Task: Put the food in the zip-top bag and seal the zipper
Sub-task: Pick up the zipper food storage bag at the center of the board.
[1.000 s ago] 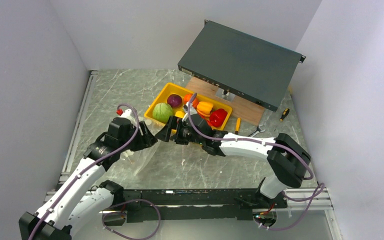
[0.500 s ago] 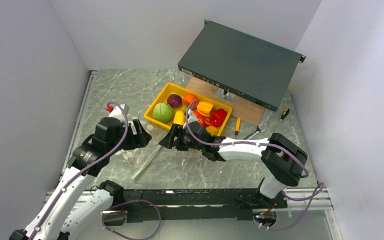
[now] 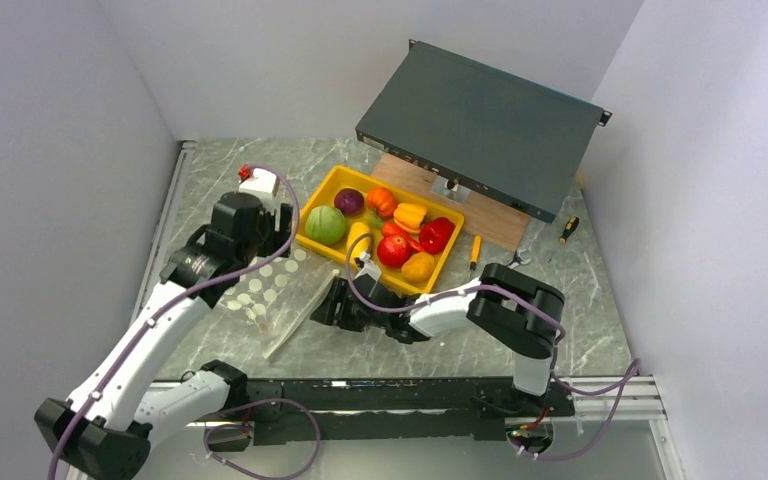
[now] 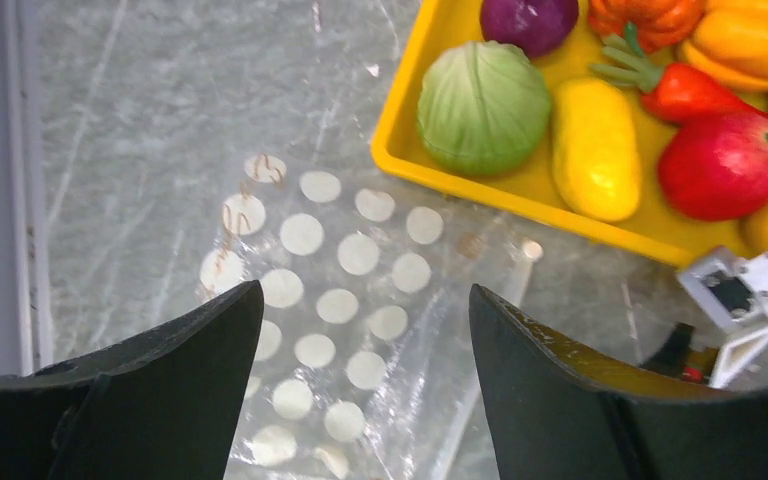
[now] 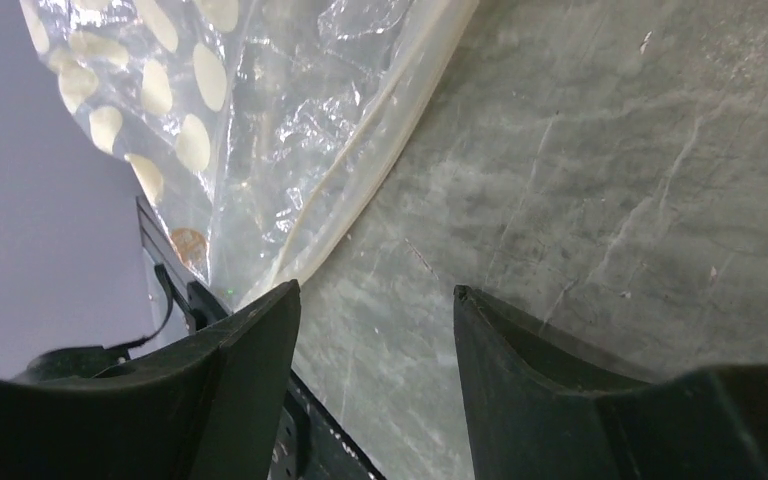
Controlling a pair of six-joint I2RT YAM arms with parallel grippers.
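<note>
The clear zip-top bag [image 3: 272, 297] with white dots lies flat on the table, its zipper strip [image 3: 295, 318] along its right edge. The food sits in the yellow tray [image 3: 309, 214]: a green cabbage [image 3: 326, 225], a purple piece [image 3: 349, 201], an orange pumpkin [image 3: 381, 200], a red apple [image 3: 392, 250] and others. My left gripper [image 3: 288, 228] is open and empty above the bag [image 4: 330, 300], by the tray's left end; the cabbage [image 4: 483, 105] is ahead of it. My right gripper [image 3: 328, 303] is open and empty, low over the table beside the zipper [image 5: 360, 160].
A dark grey flat case [image 3: 480, 125] leans over a wooden board [image 3: 430, 190] behind the tray. An orange screwdriver [image 3: 475, 250] and a spanner [image 3: 510, 262] lie right of the tray. Another screwdriver [image 3: 568, 228] lies at the far right.
The two grippers were close together at the bag. They have parted: the left went back toward the tray's left end, the right came nearer and lower. The bag now lies flat.
</note>
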